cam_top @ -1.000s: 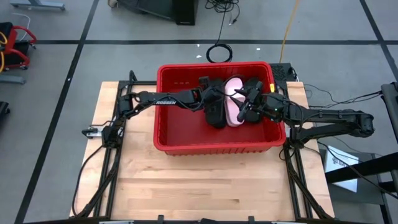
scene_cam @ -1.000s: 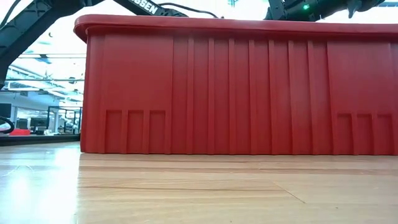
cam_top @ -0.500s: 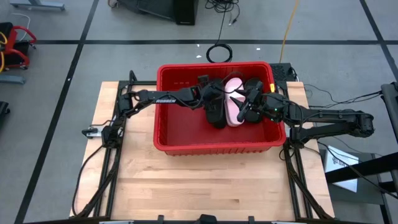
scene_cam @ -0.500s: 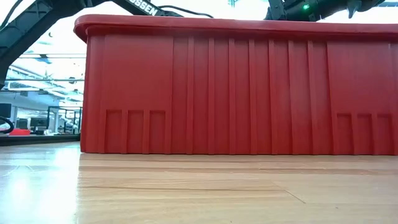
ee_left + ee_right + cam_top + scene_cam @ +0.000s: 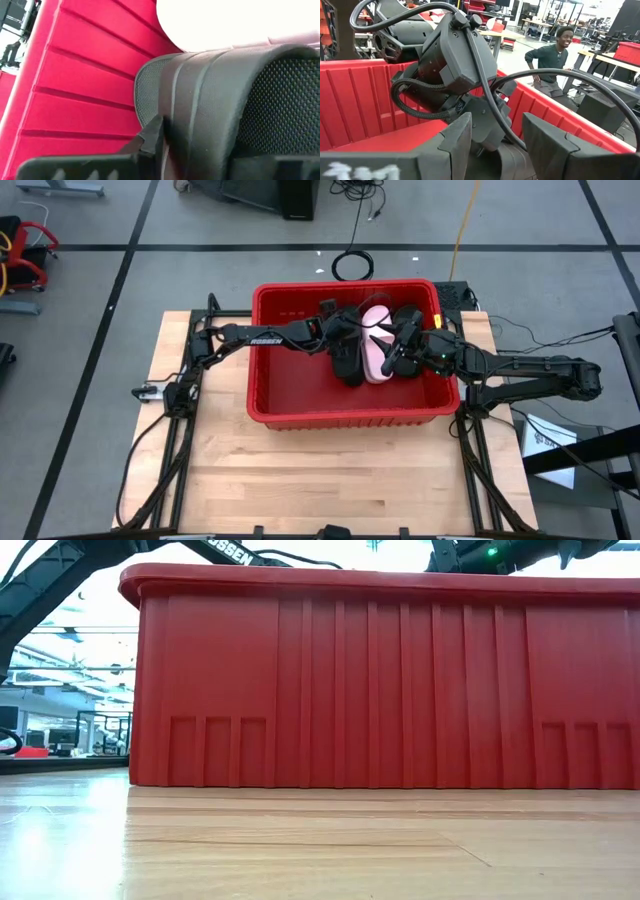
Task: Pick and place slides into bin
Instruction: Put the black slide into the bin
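1 gripper inside the bin (image 5: 270, 412). Left gripper (image 5: 345, 352) low over a black slide (image 5: 225, 110) beside the pink slide (image 5: 374, 350); jaw state unclear, likely releasing. Right gripper (image 5: 492, 142) spread, empty, poised near the pile, probably awaiting clearance.

1 bin (image 5: 300, 405), 2 arms, approx 3 slides (image 5: 375, 345) visible.

A pale wooden table (image 5: 300, 470) carries a red bin (image 5: 290, 395), which sits toward its far edge. The near half of the tabletop shows bare wood.
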### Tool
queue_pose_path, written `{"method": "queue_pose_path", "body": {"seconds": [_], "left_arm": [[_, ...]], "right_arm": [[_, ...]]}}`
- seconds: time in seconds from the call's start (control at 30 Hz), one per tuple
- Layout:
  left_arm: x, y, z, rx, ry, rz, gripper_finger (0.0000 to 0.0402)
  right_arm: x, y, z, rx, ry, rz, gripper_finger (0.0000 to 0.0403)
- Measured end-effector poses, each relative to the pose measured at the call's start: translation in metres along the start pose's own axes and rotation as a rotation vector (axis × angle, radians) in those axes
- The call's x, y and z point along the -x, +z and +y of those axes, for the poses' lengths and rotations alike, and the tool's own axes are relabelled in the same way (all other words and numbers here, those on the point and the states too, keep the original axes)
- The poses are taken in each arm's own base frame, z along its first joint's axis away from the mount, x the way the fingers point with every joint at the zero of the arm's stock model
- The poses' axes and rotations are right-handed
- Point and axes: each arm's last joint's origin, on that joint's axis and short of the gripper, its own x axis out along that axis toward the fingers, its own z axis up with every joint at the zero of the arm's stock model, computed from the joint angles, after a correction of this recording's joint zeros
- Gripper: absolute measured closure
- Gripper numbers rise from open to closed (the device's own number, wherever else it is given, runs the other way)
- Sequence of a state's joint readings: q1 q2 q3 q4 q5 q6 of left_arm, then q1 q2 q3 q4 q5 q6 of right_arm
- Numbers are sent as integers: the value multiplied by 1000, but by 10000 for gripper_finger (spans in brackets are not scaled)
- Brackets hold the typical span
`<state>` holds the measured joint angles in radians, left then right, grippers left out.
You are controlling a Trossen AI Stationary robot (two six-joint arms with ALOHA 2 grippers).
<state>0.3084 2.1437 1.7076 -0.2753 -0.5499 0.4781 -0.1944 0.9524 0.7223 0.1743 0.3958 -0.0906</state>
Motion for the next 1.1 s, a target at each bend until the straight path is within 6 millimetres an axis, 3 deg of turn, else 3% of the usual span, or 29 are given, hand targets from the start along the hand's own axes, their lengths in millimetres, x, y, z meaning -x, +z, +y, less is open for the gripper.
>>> {"method": "queue_pose_path", "body": {"seconds": [0.53,1.1], "left_arm": [[3,-1,-7,-39,-78,4,200],[18,5,-28,-72,-114,13,181]], "right_arm": [[0,0,0,7,0,0,239],[0,0,0,4,0,1,238]]}}
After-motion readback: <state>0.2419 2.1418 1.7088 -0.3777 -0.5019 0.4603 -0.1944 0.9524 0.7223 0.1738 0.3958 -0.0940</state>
